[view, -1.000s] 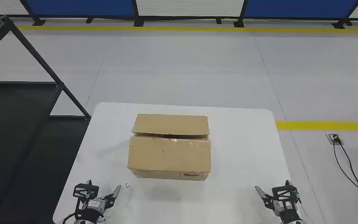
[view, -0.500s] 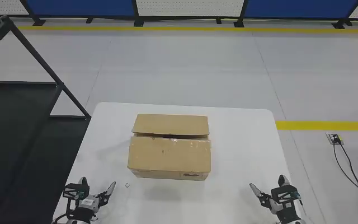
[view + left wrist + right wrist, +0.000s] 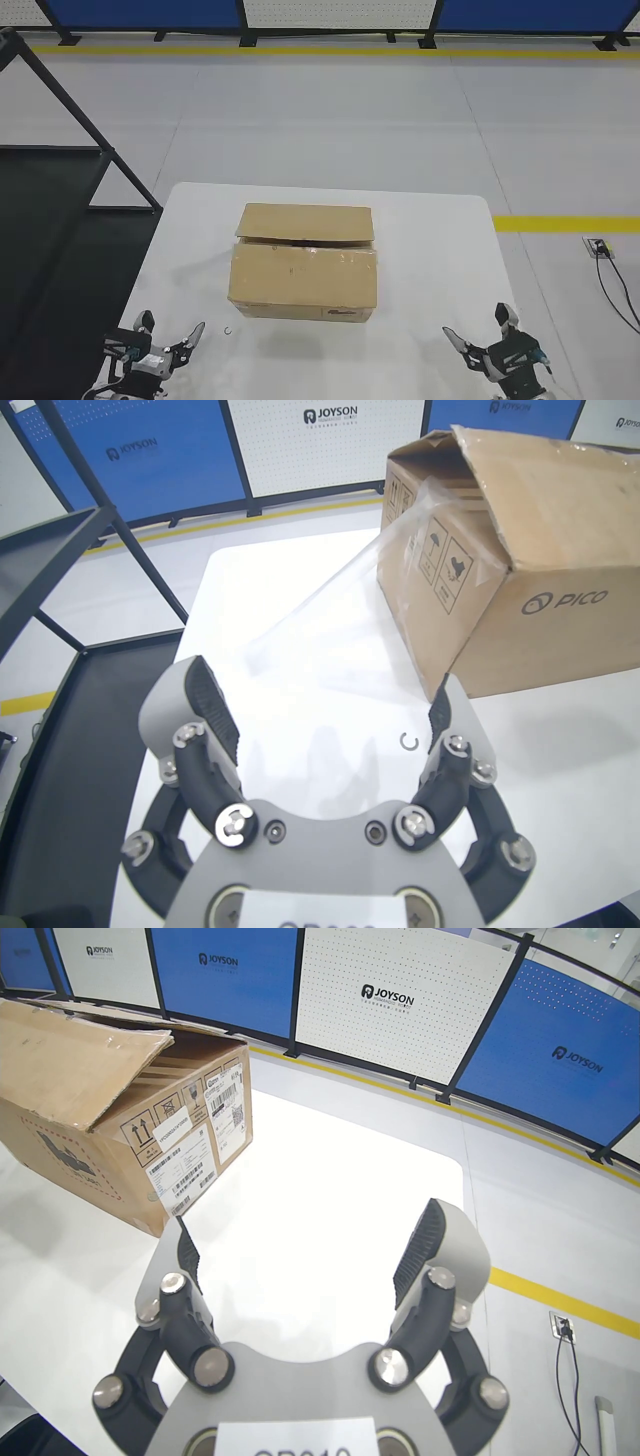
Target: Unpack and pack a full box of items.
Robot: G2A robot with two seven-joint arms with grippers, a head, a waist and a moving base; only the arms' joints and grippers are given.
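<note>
The cardboard box [image 3: 305, 265] sits mid-table [image 3: 430, 250], well apart from both grippers. Its top flaps lie loosely shut, so unpacking looks not yet begun. The next move likely calls for reaching to the flaps and folding them back. The board is matt, creased brown; a clear glossy tape strip [image 3: 350, 575] trails from its left end. A small C-shaped ring [image 3: 409, 741] lies near the left gripper [image 3: 320, 692]. It and the right gripper [image 3: 307, 1223] hover at the near corners, spread wide and empty, with ribbed black pads [image 3: 417, 1248].
</note>
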